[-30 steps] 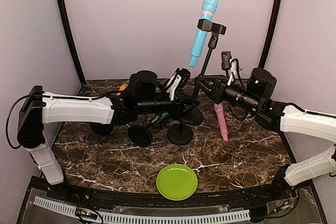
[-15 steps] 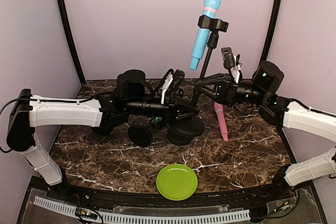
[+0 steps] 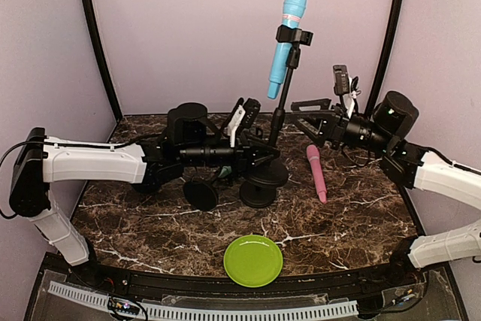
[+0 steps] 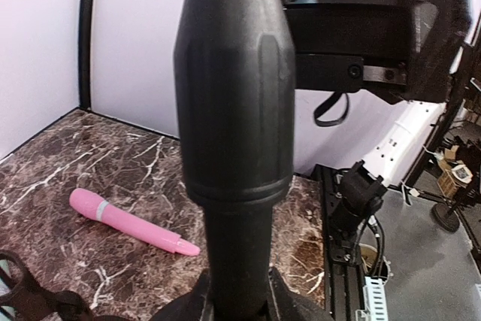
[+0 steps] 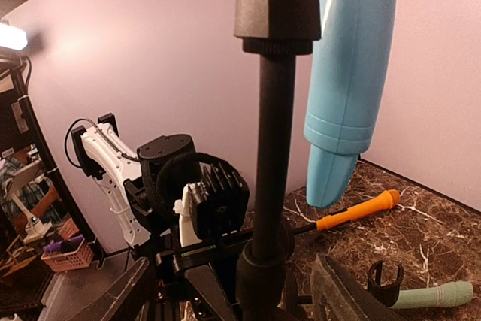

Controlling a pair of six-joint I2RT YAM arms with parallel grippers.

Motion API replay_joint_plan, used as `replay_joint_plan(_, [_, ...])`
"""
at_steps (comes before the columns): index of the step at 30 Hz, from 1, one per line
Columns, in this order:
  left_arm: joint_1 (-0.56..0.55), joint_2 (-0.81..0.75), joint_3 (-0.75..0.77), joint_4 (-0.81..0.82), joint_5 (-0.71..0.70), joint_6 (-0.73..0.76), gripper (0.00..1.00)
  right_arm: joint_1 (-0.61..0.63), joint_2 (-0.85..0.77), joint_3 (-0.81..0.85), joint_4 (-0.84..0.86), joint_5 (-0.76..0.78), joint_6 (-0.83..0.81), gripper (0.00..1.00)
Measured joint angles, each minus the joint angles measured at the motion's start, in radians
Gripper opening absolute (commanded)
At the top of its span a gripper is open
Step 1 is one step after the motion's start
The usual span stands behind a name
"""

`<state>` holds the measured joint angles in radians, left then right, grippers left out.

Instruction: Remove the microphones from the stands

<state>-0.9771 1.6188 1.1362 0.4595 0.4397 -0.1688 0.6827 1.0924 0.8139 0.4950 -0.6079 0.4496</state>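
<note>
The light blue microphone [image 3: 288,35] [image 5: 349,73] sits in the black clip [image 3: 293,34] at the top of the stand [image 3: 279,110], head up. My left gripper [image 3: 262,158] [image 4: 240,295] is shut on the stand's lower pole [image 4: 234,110], just above its round base [image 3: 267,174]. The right gripper [image 3: 301,116] [image 5: 240,291] is open at mid-height. Its fingers [image 5: 347,295] stand just to the right of the pole [image 5: 270,148], clear of it. The microphone's lower end hangs just above and to the right in the right wrist view.
A pink microphone [image 3: 316,174] [image 4: 128,222] lies on the marble right of the stand. A green plate [image 3: 253,260] sits near the front edge. Two other round stand bases [image 3: 201,195] [image 3: 258,193] stand close in front. An orange microphone [image 5: 357,212] and a teal one [image 5: 434,294] lie behind.
The stand has shifted slightly left and still leans right. The right gripper opened off the pole and drew back a little to the right. The left gripper kept its hold.
</note>
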Motion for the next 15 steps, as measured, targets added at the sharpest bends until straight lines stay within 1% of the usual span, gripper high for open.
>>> replay_joint_plan(3, [0.005,0.0,0.0,-0.005,-0.062,0.004,0.0,0.0,-0.032,-0.024,0.007,0.062,0.008,0.84])
replay_joint_plan(6, [0.009,0.0,0.0,-0.005,-0.1,0.007,0.0,0.0,-0.064,-0.072,0.03,0.146,0.019,0.86])
replay_joint_plan(9, [0.008,0.0,0.0,-0.005,-0.116,0.009,0.0,0.006,-0.085,-0.127,0.063,0.23,0.042,0.86])
replay_joint_plan(12, [0.008,0.0,0.0,-0.005,-0.134,0.009,0.0,0.043,-0.09,-0.159,0.066,0.381,0.059,0.85])
replay_joint_plan(15, [0.008,0.0,0.0,-0.006,-0.151,0.009,0.0,0.137,-0.082,-0.163,0.066,0.557,0.06,0.82])
